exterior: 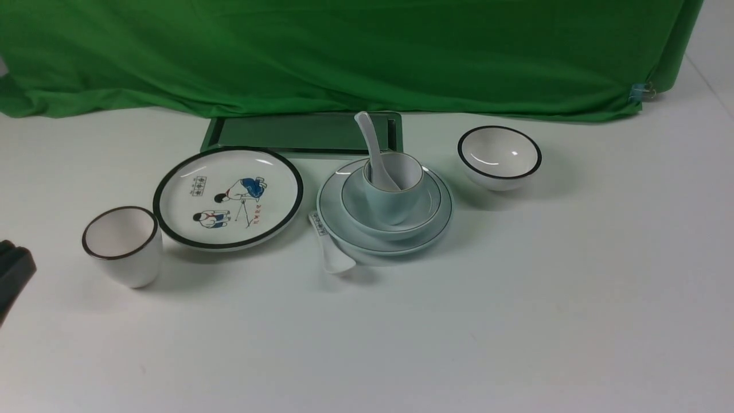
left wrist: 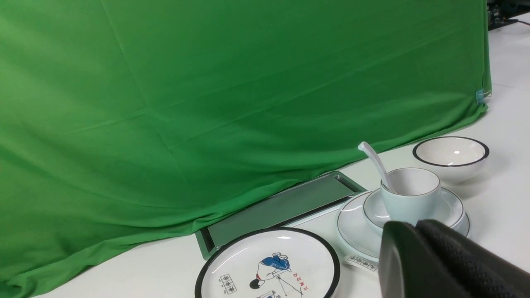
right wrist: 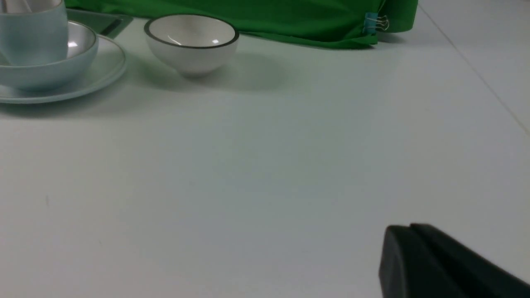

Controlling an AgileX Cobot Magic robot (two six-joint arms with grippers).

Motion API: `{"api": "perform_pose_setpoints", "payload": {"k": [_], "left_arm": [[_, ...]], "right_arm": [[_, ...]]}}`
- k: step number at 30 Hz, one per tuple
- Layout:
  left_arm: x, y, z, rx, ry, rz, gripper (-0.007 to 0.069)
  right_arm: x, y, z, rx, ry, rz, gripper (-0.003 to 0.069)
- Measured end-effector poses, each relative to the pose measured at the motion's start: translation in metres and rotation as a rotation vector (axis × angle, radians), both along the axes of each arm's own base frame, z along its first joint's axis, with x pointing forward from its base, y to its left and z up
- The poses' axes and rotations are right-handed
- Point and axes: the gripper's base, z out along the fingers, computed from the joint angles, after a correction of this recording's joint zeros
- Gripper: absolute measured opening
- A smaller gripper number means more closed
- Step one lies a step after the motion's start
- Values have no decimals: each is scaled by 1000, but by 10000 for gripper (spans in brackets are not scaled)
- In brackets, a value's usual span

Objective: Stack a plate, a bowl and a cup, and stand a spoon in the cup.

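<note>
The pale blue-green plate (exterior: 384, 232) sits near the middle of the white tabletop (exterior: 516, 321), a little toward its far edge, with the shallow blue-grey bowl (exterior: 391, 215) resting in it and the pale blue cup (exterior: 393, 186) standing upright inside the bowl. The plain white spoon (exterior: 374, 150) stands in the cup, scoop down, its handle leaning toward the far edge and over the cup's left rim. A second spoon with a printed handle end (exterior: 330, 244) lies on the table against the plate's near-left rim, partly tucked under it. Just left of the stack lies the black-rimmed cartoon plate (exterior: 227, 198), and nearer the left edge stands a white cup with a dark rim (exterior: 123, 245). A small white bowl with a black rim (exterior: 499, 157) sits to the right of the stack, apart from it. A green tray (exterior: 298, 133) lies at the far edge below the green cloth (exterior: 344, 51). The left gripper (exterior: 12, 275) shows only as a dark shape at the left edge, well apart from the dishes; its fingers look pressed together and hold nothing. The right gripper (right wrist: 439, 265) appears only in its wrist view, as a dark block above bare table; it is shut.
</note>
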Motion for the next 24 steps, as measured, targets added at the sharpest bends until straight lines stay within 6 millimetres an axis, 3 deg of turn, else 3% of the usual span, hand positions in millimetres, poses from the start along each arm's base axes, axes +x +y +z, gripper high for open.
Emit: {"api": "perform_pose_setpoints", "payload": {"k": [9,16,24], "left_arm": [[-1,1,-3,-2,-7,3,-29],[-10,8,-24,-3,-31,99,-29],[-4,12,-101,-119,131,187,-29]], "right_arm": [[0,0,0,-1,0,0,44],[0,0,0,-1,3,0,67],[0,0,0,0,5,0,86]]}}
